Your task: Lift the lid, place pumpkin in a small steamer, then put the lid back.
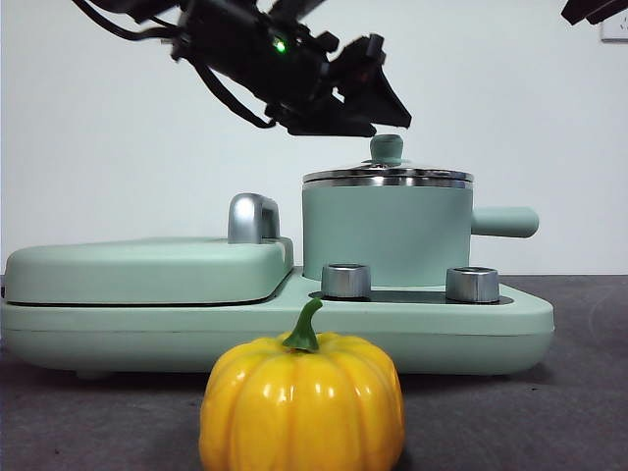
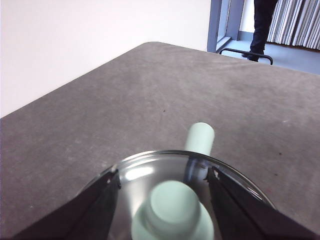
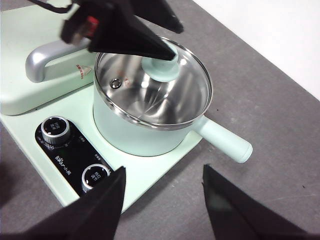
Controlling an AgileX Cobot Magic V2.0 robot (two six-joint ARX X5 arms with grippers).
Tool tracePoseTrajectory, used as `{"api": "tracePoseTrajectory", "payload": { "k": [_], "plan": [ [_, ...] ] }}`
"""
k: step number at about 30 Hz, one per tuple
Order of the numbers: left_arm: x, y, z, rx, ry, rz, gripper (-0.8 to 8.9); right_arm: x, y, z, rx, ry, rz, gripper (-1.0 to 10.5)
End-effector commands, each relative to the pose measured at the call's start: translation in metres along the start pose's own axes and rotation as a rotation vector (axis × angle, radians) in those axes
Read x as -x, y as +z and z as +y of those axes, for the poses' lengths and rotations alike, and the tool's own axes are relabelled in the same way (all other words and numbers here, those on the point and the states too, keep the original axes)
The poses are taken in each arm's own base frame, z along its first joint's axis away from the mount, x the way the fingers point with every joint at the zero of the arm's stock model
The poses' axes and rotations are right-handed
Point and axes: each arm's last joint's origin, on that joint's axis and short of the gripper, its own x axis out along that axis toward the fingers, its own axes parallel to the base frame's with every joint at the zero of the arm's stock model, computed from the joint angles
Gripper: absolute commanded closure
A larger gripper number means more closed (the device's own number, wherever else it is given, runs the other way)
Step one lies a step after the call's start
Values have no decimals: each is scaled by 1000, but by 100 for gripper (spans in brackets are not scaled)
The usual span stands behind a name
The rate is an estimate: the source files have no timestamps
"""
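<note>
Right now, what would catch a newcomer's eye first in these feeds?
The glossy pumpkin, large in the foreground in front of the cooker. Behind it, the small steamer with the lid on, and the left end effector, jaws open, just above the lid's knob.

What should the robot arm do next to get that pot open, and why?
Probably lower the left gripper a little and close it on the knob. The lid sits on the pot, the open jaws are just above the knob, and the pumpkin waits on the table.

Pumpkin (image 1: 301,404) before lidded small steamer (image 1: 386,235); hand (image 1: 378,98) over lid (image 1: 388,176).
</note>
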Motion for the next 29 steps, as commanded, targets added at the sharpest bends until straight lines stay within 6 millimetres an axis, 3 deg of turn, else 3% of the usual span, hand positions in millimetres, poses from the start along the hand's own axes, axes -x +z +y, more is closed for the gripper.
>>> {"api": "tracePoseTrajectory", "payload": {
  "k": [1, 20, 25, 29],
  "plan": [
    [-10, -2, 0, 32, -4, 0, 534, 0, 4, -1, -15, 4, -8, 702],
    [-11, -10, -1, 53, -12, 66, 544, 0, 4, -1, -33, 5, -6, 702],
    [-11, -10, -1, 53, -12, 66, 776, 0, 4, -1, -33, 5, -6, 702],
    [-11, -10, -1, 53, -12, 66, 807, 0, 4, -1, -33, 5, -6, 702]
  ]
}}
